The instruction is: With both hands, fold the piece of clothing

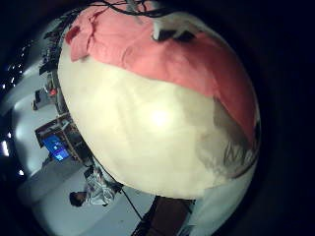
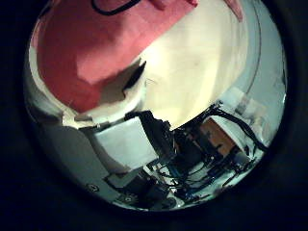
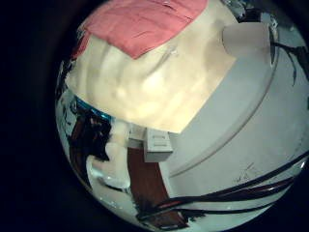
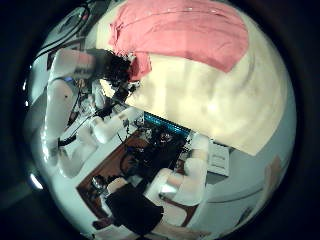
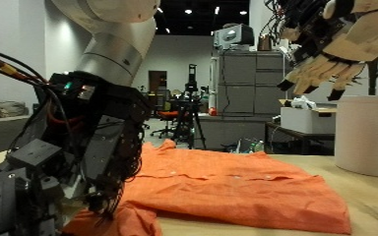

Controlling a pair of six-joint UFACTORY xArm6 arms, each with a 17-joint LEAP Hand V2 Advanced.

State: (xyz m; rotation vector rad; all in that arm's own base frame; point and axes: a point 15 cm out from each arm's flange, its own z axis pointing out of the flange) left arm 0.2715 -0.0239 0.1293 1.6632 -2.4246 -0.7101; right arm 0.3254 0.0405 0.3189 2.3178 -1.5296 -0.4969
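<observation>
An orange shirt (image 5: 228,177) lies spread flat on the pale table (image 5: 366,202). My left hand (image 5: 78,167) is low at the shirt's near corner, its dark fingers (image 5: 110,182) hanging down fairly straight against the cloth edge, which is slightly rumpled there. The right thumb side palm view shows the left hand (image 4: 122,65) at that corner of the shirt (image 4: 185,35). My right hand (image 5: 327,49) hangs high above the table's far side, fingers relaxed and holding nothing. From the left palm, the shirt (image 2: 82,53) fills much of the view, with one dark finger (image 2: 135,75) over its edge.
A white cylindrical container (image 5: 366,133) stands on the table below the right hand. Grey cabinets (image 5: 248,88) and a tripod stand behind the table. The bare tabletop (image 3: 145,87) stretches from the shirt (image 3: 145,24) to the table's edge.
</observation>
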